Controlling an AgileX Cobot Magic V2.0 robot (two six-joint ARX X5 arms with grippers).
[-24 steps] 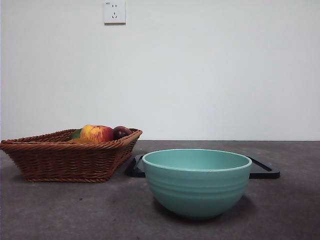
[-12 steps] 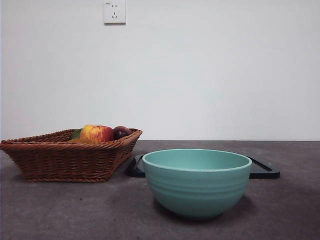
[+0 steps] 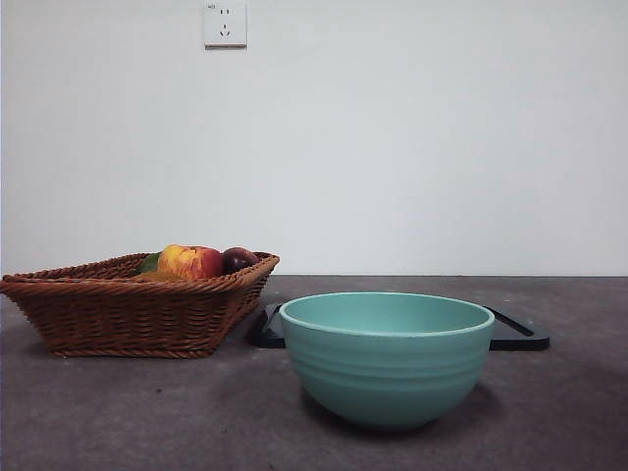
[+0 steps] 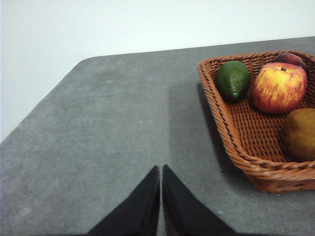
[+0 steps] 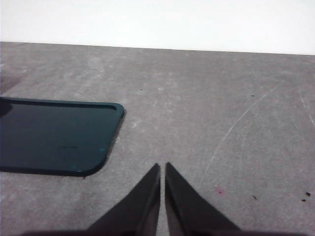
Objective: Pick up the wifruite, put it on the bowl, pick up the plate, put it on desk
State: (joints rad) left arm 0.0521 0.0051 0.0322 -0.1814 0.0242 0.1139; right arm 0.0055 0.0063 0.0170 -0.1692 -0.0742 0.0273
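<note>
The brown kiwifruit [image 4: 300, 133] lies in the wicker basket [image 4: 236, 142], seen in the left wrist view at the frame's edge. The front view hides most of it behind the basket wall [image 3: 128, 314]. The mint-green ridged bowl [image 3: 386, 358] stands on the dark grey desk [image 3: 147, 412], empty as far as shows. A flat dark plate [image 5: 54, 135] lies behind the bowl; its edge [image 3: 515, 334] shows in the front view. My left gripper [image 4: 161, 169] is shut, over bare desk beside the basket. My right gripper [image 5: 163, 166] is shut, over bare desk beside the plate.
The basket also holds a red-and-yellow apple [image 4: 279, 87], a dark green avocado-like fruit [image 4: 233, 79] and a dark purple fruit [image 3: 238, 259]. A wall socket [image 3: 225, 24] is on the white wall. The desk's rounded far corner [image 4: 83, 61] shows.
</note>
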